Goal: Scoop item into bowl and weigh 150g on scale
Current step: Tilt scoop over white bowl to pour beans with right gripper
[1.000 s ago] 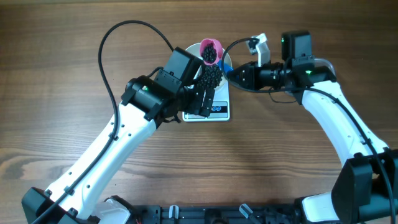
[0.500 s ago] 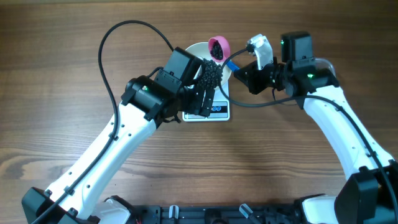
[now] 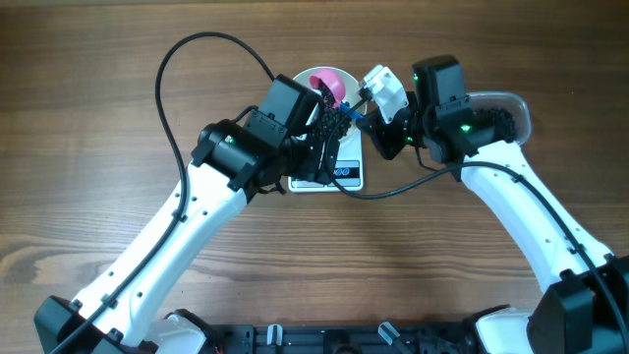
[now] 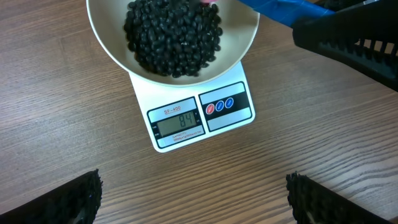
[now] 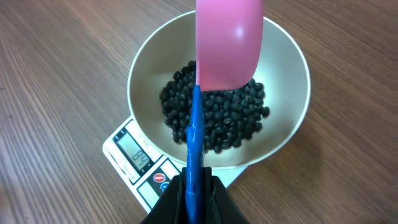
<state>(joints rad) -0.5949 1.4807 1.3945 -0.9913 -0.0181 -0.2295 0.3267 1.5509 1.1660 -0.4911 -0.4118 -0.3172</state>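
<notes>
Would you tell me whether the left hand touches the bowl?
Apart. The left wrist view shows scale and bare table between the open left hand and the bowl.

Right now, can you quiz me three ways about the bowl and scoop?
1. Where is the bowl? A on the scale B on bare wood C in a box
2. What colour is the scoop's cup? A green B pink C yellow
3. The right end effector is: A wide open B shut on the bowl C shut on the scoop's handle
Answers: A, the scale's screen shows under it; B, pink above the beans; C, it pinches the blue handle.
</notes>
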